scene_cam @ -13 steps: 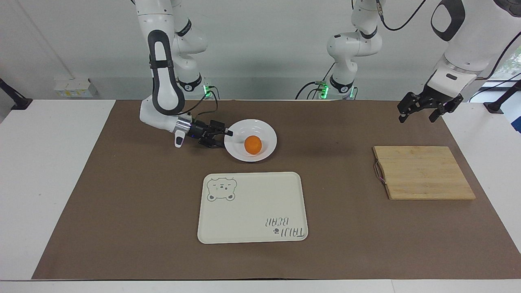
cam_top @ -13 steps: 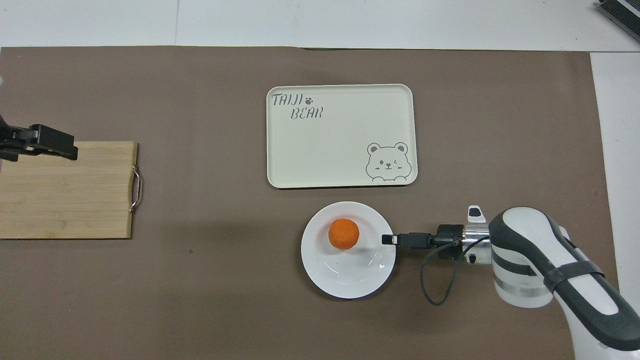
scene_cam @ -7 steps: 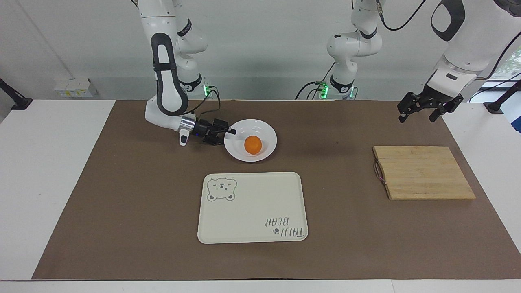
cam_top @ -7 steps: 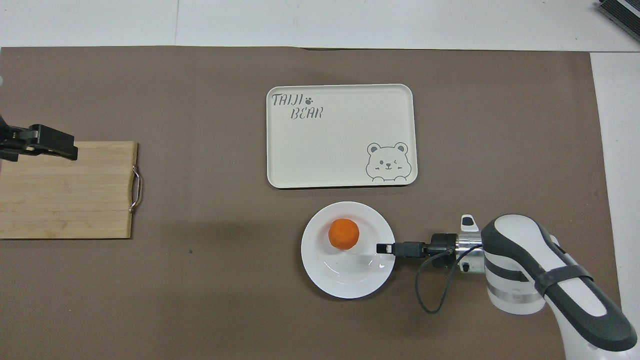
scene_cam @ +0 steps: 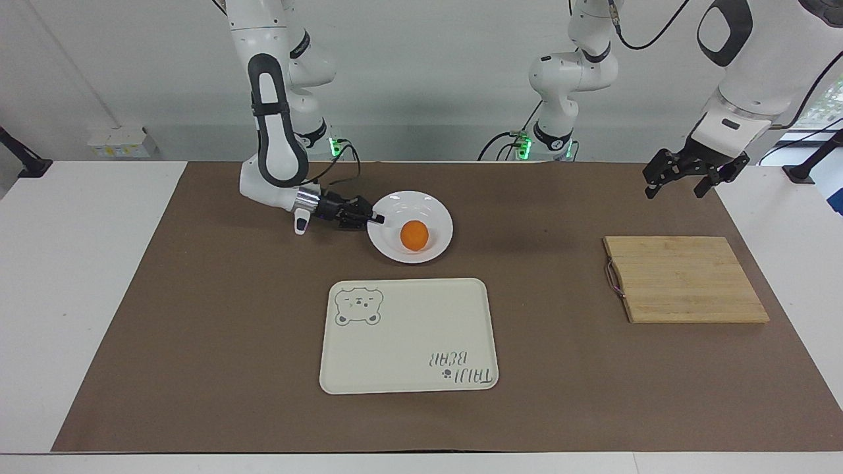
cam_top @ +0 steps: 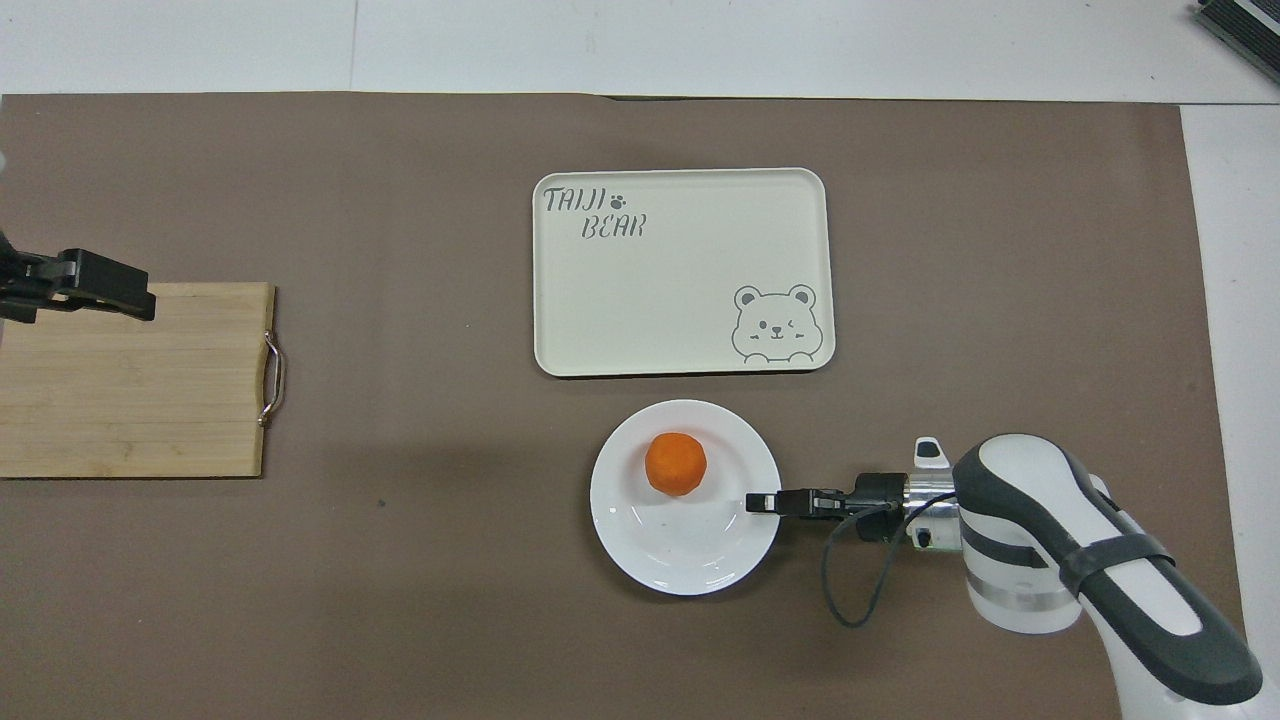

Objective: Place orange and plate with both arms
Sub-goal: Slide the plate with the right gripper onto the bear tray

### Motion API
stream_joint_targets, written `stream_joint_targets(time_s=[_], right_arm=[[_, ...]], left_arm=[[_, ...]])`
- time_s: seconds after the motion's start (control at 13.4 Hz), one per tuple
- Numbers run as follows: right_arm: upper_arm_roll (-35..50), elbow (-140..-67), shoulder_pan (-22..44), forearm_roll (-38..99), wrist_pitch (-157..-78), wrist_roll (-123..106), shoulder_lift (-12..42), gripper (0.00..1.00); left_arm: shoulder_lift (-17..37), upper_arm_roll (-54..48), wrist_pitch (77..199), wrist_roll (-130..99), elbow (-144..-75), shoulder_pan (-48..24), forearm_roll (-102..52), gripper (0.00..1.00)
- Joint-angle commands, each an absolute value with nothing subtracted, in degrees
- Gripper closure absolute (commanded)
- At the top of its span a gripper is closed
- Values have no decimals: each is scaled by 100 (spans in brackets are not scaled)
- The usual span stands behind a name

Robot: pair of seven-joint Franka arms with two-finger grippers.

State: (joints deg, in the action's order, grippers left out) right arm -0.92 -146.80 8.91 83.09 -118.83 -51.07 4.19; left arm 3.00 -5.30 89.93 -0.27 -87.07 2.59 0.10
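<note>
The orange (scene_cam: 415, 236) (cam_top: 676, 464) lies in the white plate (scene_cam: 425, 205) (cam_top: 680, 552), which sits on the brown mat nearer to the robots than the bear tray. My right gripper (scene_cam: 374, 218) (cam_top: 758, 502) reaches in low and level from the right arm's end of the table. Its fingers are pinched together on the plate's rim, one tip showing over the rim. My left gripper (scene_cam: 678, 186) (cam_top: 95, 285) hangs open and empty over the wooden board, and that arm waits.
A cream bear tray (scene_cam: 408, 336) (cam_top: 680, 270) lies just farther from the robots than the plate. A wooden cutting board (scene_cam: 685, 280) (cam_top: 130, 380) with a metal handle lies toward the left arm's end of the table.
The right gripper's fingers have closed on the plate's rim. The plate and orange have shifted slightly toward the left arm's end. The left arm has not moved.
</note>
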Motion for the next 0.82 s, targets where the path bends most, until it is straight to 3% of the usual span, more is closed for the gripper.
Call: stream_joint_targets(time_s=[0.0,0.45,0.74], right_arm=[[-79,-14590,906,8481,-11936,-5010,378,100],[-88,-13889,774,8464,-11733,-5151,729,100],[-114,-12695,598,8263,-11707,-4704,1369,100]], left_arm=[[176,-510,9070,9,-8842,255,97,0],[176,-510,9070,9,-8842,255,97,0],[176,-519,9070,17,-8833,255,97,0]])
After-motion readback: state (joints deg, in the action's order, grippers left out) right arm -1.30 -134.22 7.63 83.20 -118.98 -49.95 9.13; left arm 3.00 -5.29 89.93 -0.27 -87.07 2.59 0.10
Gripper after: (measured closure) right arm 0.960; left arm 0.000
